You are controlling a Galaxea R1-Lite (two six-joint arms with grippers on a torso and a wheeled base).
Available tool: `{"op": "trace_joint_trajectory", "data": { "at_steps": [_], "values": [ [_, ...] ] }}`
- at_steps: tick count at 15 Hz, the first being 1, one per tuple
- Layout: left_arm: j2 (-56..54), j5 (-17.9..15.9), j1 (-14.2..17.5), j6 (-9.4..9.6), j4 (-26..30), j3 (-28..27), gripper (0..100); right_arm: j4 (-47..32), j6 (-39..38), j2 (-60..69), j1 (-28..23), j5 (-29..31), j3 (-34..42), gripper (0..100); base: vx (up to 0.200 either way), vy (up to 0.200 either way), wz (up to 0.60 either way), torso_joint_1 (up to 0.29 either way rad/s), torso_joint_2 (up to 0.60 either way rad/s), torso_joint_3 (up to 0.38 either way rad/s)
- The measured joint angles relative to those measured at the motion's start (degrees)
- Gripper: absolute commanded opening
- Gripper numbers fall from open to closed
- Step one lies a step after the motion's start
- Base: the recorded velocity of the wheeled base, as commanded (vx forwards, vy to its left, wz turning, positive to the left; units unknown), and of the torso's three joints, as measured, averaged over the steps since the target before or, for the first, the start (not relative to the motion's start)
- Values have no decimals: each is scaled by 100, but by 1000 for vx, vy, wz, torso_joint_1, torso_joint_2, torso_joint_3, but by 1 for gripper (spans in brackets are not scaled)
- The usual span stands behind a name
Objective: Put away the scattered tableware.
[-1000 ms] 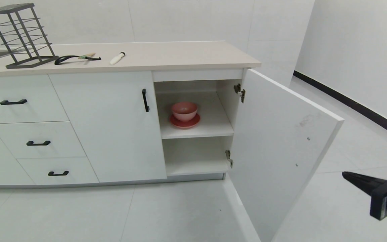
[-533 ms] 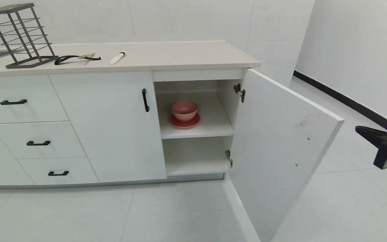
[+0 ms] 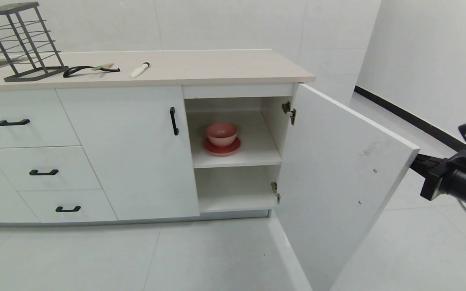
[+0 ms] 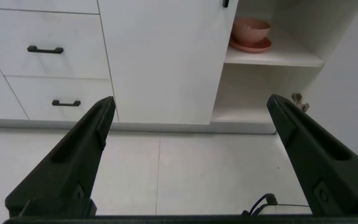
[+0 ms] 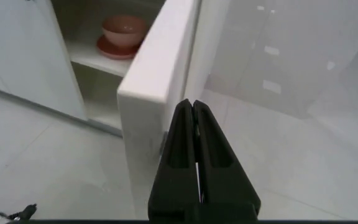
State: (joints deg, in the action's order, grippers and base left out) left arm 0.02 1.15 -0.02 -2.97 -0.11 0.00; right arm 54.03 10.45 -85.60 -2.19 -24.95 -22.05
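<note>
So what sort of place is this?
Probably a kitchen: a countertop over drawers, a pink bowl on a red plate inside the open cabinet, and a wire rack on top.

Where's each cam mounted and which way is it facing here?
Head view: on the head, facing forward and down at the counter and open cabinet door; right hand at the right, beside the door.
Left wrist view: low, facing the drawers and shelves; left hand open in front.
Right wrist view: above the door's outer edge, looking down; right hand shut in front.
Shared: all show the bowl on its plate.
</note>
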Motion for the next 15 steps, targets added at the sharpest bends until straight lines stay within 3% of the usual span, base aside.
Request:
{"op": "trace_joint_trajectory", "data": {
  "at_steps": [15],
  "values": [
    [0,-2,2,0,-2,2,100,0,-7,-349,1300,-77,-317,0,0,0,0,0,0,0]
  ]
}}
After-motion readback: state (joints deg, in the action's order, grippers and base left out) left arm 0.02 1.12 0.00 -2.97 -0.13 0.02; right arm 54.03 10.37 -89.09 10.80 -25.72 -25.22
